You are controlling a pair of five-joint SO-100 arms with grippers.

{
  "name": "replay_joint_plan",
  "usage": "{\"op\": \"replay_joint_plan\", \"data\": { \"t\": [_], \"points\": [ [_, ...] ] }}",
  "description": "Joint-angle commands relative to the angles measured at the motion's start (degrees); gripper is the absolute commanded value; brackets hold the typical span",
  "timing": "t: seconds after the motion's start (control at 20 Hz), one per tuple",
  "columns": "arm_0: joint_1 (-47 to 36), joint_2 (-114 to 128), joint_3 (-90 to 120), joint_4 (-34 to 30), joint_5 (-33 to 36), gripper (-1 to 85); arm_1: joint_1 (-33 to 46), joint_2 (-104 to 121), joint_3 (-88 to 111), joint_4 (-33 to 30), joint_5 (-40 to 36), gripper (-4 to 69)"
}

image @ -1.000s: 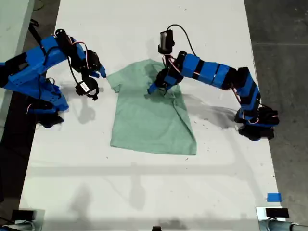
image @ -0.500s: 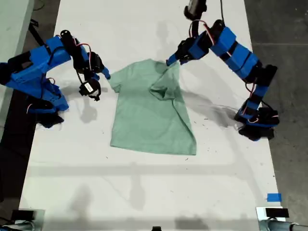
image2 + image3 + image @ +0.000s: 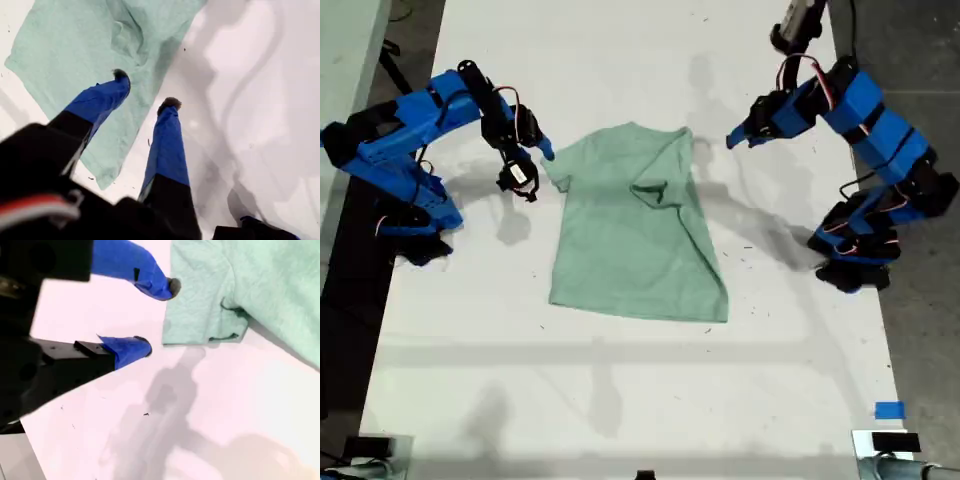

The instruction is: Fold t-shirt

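The pale mint-green t-shirt (image 3: 630, 250) lies flat in the middle of the white table (image 3: 620, 400). Its sleeve on the exterior view's right is folded inward, leaving a small crease (image 3: 655, 190). My first gripper (image 3: 734, 137) hangs open above bare table, off the shirt's right shoulder in the exterior view. In its wrist view the first gripper (image 3: 145, 90) holds nothing and the t-shirt (image 3: 75, 50) lies beyond it. My second gripper (image 3: 540, 158) is open right beside the other sleeve (image 3: 200, 315). In the second wrist view that gripper (image 3: 159, 316) has one fingertip (image 3: 172, 286) at the sleeve's edge.
A piece of blue tape (image 3: 888, 410) sits near the table's front corner on the exterior view's right. Both arm bases stand at the table's side edges. Dark floor (image 3: 910, 60) lies beyond the table on the exterior view's right. Bare white surface stretches in front of the shirt.
My first gripper let go of the folded sleeve, rose and swung back toward the exterior view's right. My second gripper crept closer to the other sleeve.
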State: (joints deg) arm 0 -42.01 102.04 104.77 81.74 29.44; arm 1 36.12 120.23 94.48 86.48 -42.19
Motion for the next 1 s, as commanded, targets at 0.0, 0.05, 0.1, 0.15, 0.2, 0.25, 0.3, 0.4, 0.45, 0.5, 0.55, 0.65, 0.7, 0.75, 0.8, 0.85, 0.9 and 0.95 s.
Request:
{"op": "replay_joint_plan", "data": {
  "t": [0.0, 0.05, 0.1, 0.15, 0.2, 0.25, 0.3, 0.4, 0.45, 0.5, 0.55, 0.65, 0.7, 0.75, 0.8, 0.85, 0.9, 0.95],
  "points": [
    [-2.0, -5.3, -5.2, -2.7, 1.1, 19.8, -1.1, 7.7, 4.1, -2.9, 1.8, 15.1],
    [-2.5, -8.2, -6.5, -3.0, 1.1, 20.0, -1.6, 9.1, 5.2, -2.9, 2.3, 14.6],
    [-2.7, -11.1, -7.6, -3.5, 1.4, 20.1, -2.0, 10.2, 6.1, -2.9, 2.7, 14.2],
    [-3.2, -13.4, -8.3, -4.2, 1.4, 20.2, -2.5, 11.2, 6.9, -2.9, 3.1, 13.8],
    [-3.6, -15.2, -8.5, -5.4, 1.4, 20.2, -2.9, 12.1, 7.7, -2.9, 3.5, 13.7],
    [-4.1, -16.6, -8.4, -6.3, 1.4, 20.2, -3.3, 13.1, 8.4, -2.9, 3.9, 13.7],
    [-4.7, -18.1, -8.4, -7.3, 1.4, 20.2, -3.7, 14.0, 9.1, -2.9, 4.2, 13.6],
    [-5.8, -21.6, -8.5, -9.1, 1.4, 20.3, -4.4, 16.1, 10.5, -2.8, 4.9, 13.5],
    [-6.3, -23.2, -8.6, -10.0, 1.4, 20.4, -4.7, 17.1, 11.0, -2.7, 5.2, 13.4],
    [-6.9, -25.0, -8.7, -10.9, 1.4, 20.7, -4.9, 18.1, 11.7, -2.7, 5.4, 13.4],
    [-7.5, -27.2, -9.5, -11.2, 1.3, 20.8, -5.2, 19.1, 12.2, -2.7, 5.7, 13.3],
    [-8.4, -31.9, -11.8, -11.1, 1.4, 20.8, -5.4, 20.8, 13.4, -2.7, 6.1, 13.3],
    [-8.9, -34.3, -14.1, -9.2, 1.5, 19.0, -5.4, 21.7, 14.2, -2.7, 6.2, 13.3],
    [-9.1, -35.4, -15.5, -8.3, 1.7, 13.2, -5.4, 22.6, 14.8, -2.7, 6.5, 13.3],
    [-9.4, -35.8, -15.8, -8.1, 1.8, 6.4, -5.4, 23.6, 15.5, -2.8, 6.6, 13.2],
    [-9.4, -35.7, -16.0, -8.3, 2.4, 0.0, -5.4, 24.3, 16.0, -2.9, 6.8, 13.1],
    [-9.4, -35.7, -16.0, -8.3, 2.2, 0.0, -5.6, 25.0, 16.4, -3.0, 6.9, 13.0],
    [-9.4, -35.2, -16.0, -8.2, 2.1, 0.0, -5.8, 25.7, 16.9, -3.0, 7.1, 13.0]
  ]
}}
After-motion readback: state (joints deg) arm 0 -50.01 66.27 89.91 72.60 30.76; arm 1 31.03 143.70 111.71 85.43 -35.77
